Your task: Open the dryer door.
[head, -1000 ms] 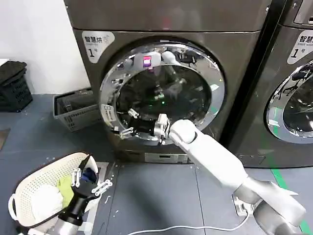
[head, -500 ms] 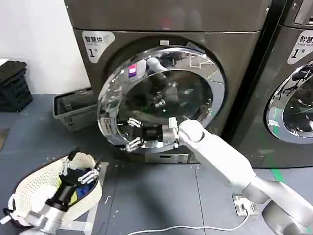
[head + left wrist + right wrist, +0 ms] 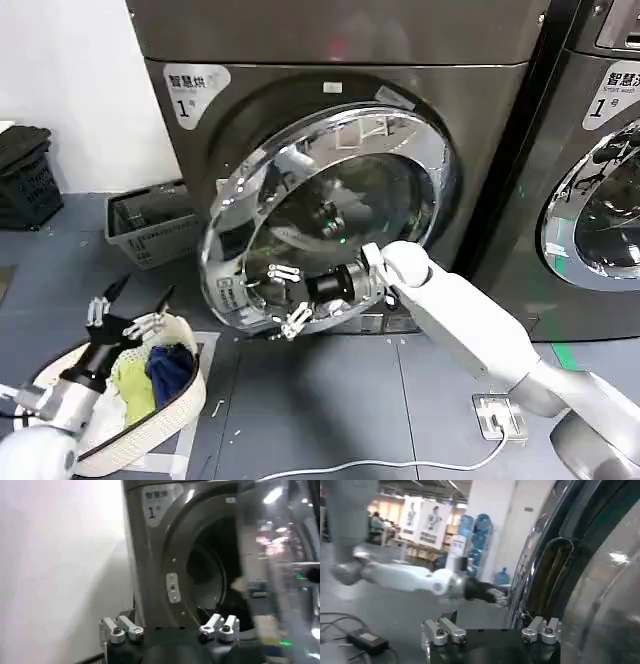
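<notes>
Half the job, by my judgement, is done: the door [image 3: 325, 215] stands partly swung out from the dryer [image 3: 330, 60], its free left edge clear of the front panel while its right side sits close at the hinge. A dark gap shows behind the chrome ring, and in the left wrist view the drum opening and latch plate [image 3: 171, 587] are bare. The right gripper [image 3: 288, 297] is at the door's lower left rim, fingers spread apart and clamped on nothing that I can see; its arm reaches across from the right. The left gripper [image 3: 128, 305] hovers low on the left above the laundry basket [image 3: 190, 390], its fingers also apart and empty. What remains is to push or draw the door further round until it stands fully open.
</notes>
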`<action>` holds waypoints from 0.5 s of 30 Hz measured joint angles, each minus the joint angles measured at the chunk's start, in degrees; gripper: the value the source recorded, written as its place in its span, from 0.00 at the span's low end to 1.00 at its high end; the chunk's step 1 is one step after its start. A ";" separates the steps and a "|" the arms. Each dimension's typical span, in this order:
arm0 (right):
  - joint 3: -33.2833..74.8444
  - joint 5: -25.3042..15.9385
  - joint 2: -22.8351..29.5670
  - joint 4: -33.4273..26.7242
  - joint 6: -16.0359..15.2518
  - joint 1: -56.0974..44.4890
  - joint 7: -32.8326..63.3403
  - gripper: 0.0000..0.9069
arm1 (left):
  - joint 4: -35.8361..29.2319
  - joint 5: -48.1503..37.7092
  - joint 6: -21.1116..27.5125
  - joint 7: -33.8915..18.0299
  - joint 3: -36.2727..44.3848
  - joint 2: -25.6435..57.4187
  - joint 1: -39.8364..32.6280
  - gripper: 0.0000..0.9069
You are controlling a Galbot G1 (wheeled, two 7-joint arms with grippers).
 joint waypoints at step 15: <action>2.64 0.05 -3.59 5.56 1.48 -0.88 -5.83 1.00 | 8.80 -2.00 1.65 0.81 4.34 5.13 -12.95 1.00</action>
